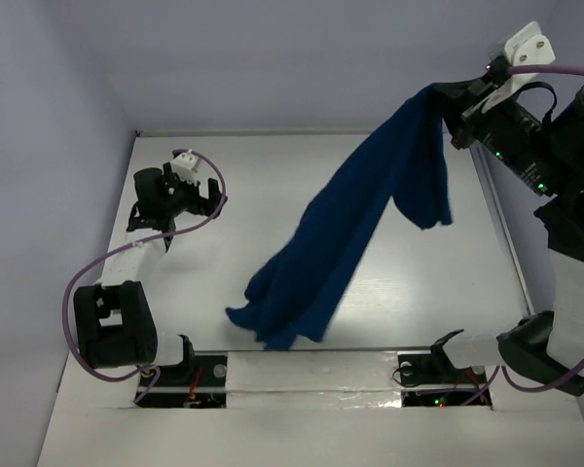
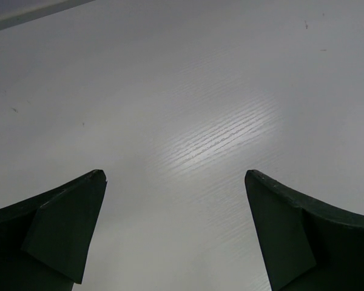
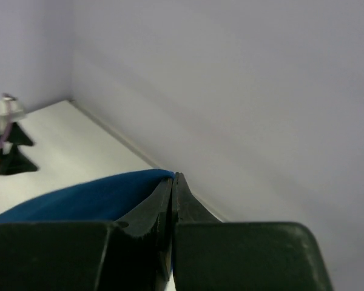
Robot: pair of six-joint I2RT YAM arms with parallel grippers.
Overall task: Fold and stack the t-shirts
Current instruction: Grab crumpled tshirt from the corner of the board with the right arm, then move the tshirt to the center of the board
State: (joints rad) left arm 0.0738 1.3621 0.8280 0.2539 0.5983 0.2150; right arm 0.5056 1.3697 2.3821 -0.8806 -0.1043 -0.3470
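Right hand (image 1: pixel 455 109) is up high over the far right corner of the desk (image 1: pixel 273 185), clenched on one edge of the navy t-shirt (image 1: pixel 341 243). The wrist view shows the two fingers pressed flat together with blue cloth pinched between them. The lift makes sense: holding the garment by one point lets its own weight pull it out long so it can be read and laid flat. It hangs in a twisted diagonal band from that corner down toward the near edge of the desk, where the bunched lower end looks to be touching the surface. One flap, maybe a sleeve, dangles loose just below the grip. No chest print is showing from here.

Left hand (image 2: pixel 175 174) sits low over the far left part of the desk, released — fingers spread wide, nothing but bare white surface between them. It is well apart from the cloth, probably waiting to take a second corner. Folding hasn't begun; the shirt is nowhere near flat.
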